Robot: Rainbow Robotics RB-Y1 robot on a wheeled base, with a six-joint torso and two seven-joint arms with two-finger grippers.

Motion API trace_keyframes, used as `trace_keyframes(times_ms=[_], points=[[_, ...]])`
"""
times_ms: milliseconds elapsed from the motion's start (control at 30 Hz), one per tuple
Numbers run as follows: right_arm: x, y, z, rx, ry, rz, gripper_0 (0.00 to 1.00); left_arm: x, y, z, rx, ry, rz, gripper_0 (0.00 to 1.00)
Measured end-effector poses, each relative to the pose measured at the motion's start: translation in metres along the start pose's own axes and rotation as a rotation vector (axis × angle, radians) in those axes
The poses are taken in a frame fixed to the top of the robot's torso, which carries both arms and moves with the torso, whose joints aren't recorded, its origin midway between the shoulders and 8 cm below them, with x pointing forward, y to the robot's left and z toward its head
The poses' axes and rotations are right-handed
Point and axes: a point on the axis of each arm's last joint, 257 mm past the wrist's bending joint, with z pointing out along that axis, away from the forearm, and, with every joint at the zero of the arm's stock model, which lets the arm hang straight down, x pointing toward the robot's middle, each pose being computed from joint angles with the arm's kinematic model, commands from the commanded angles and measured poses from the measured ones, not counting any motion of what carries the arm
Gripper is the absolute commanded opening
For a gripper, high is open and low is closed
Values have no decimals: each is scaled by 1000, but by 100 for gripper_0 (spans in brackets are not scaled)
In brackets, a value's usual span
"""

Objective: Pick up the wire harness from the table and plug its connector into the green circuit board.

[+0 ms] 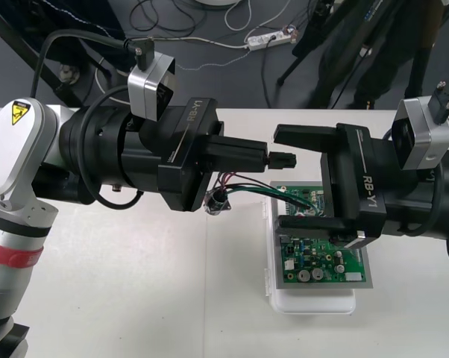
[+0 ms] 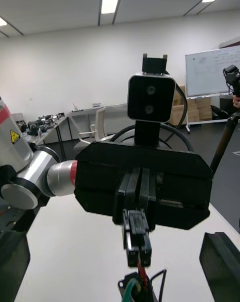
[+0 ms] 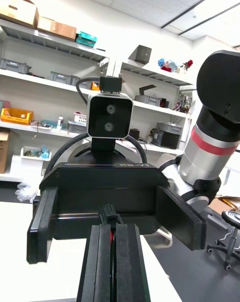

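Mid-air handover, I judge. The left gripper (image 1: 265, 158) has its jaws clenched on the plug (image 1: 284, 159) of the harness (image 1: 243, 188), above the table (image 1: 135, 283) toward its far edge, with the socket (image 1: 218, 201) dangling beside the board (image 1: 321, 257). The right gripper (image 1: 280, 177) faces it, jaws released. Next, the right must pull away from the plug. "RB-Y1" lettering (image 1: 370, 195) marks the right gripper, and a yellow warning sticker (image 1: 19, 112) the left arm.

Right gripper (image 1: 281, 179) stands over the green circuit board (image 1: 323, 257), fingers wide apart, one finger crossing the board's middle. Left gripper (image 1: 268, 158), clamped on the plug (image 1: 284, 159), points into that gap. Wires (image 1: 262, 190) drape over the board's far-left corner. Board's near half lies uncovered, with open table (image 1: 135, 298) to its left.
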Motion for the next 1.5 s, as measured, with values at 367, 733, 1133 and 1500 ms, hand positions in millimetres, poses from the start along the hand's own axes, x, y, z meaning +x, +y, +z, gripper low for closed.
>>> trace_keyframes(times_ms=[367, 733, 1133, 1500], points=[[24, 0, -36, -14, 182, -101, 100, 3, 3, -9, -15, 25, -3, 0], [57, -7, -89, -45, 492, -197, 100, 20, 32, -56, -106, 52, -23, 0], [77, -33, -135, -27, 775, -261, 100, 63, 42, -98, -124, 79, 169, 0], [106, -52, -189, -21, 1107, -350, 100, 99, 59, -129, -211, 75, 67, 0]])
